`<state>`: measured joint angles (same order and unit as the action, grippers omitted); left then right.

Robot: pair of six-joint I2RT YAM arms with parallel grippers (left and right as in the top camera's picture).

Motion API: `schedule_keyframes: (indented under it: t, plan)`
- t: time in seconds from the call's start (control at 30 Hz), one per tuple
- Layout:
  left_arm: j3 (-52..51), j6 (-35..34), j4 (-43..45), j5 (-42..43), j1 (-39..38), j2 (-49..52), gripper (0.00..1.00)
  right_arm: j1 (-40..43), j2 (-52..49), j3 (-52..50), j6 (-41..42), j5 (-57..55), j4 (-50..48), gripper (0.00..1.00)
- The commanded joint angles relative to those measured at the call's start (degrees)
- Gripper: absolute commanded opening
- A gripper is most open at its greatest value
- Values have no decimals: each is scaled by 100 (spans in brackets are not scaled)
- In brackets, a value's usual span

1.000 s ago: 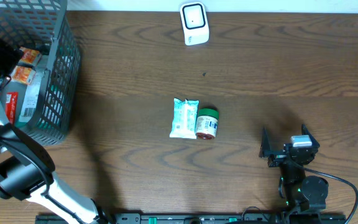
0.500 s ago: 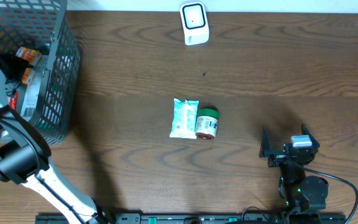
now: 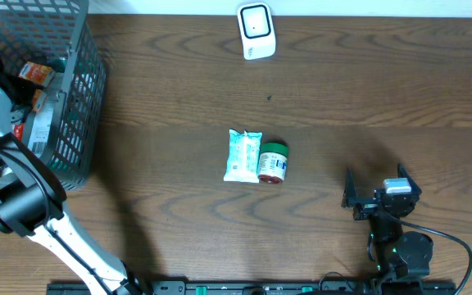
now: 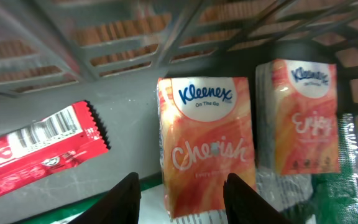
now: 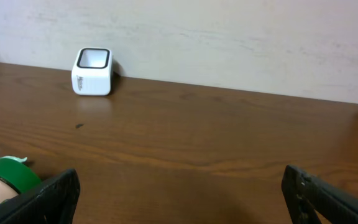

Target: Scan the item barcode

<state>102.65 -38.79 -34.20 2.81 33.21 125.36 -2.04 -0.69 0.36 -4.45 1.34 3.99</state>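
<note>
Orange Kleenex pack [image 4: 207, 143] lay in grey basket [image 3: 80, 123]; left gripper [image 4: 185, 199] sat astride it, fingers apart. Right gripper [image 5: 180, 186] gaped wide, empty.

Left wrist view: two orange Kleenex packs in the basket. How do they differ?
The orange Kleenex pack printed Cherish lies ahead of the left gripper, roughly between its jaws; the orange Kleenex pack printed Enjoy lies further right, outside them. Their lettering differs: Cherish against Enjoy. Both are Kleenex pocket packs lying face up in the grey plastic basket.
</note>
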Motion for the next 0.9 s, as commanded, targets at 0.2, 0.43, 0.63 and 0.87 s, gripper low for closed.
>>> schedule_keyframes:
  t: [0.2, 0.43, 0.63, 0.87]
  plan:
    - [-44, -98, 111, -98, -13, 275, 45, 61, 31, -4, -33, 22, 22, 99]
    - [-44, -48, 155, -92, -13, 450, 18, 61, 31, -4, -33, 22, 22, 99]
    - [-42, 317, 157, -92, -13, 374, 8, 61, 31, -4, -33, 22, 22, 99]
    - [-42, 358, 107, -90, -13, -74, 7, 61, 31, -4, -33, 22, 22, 99]
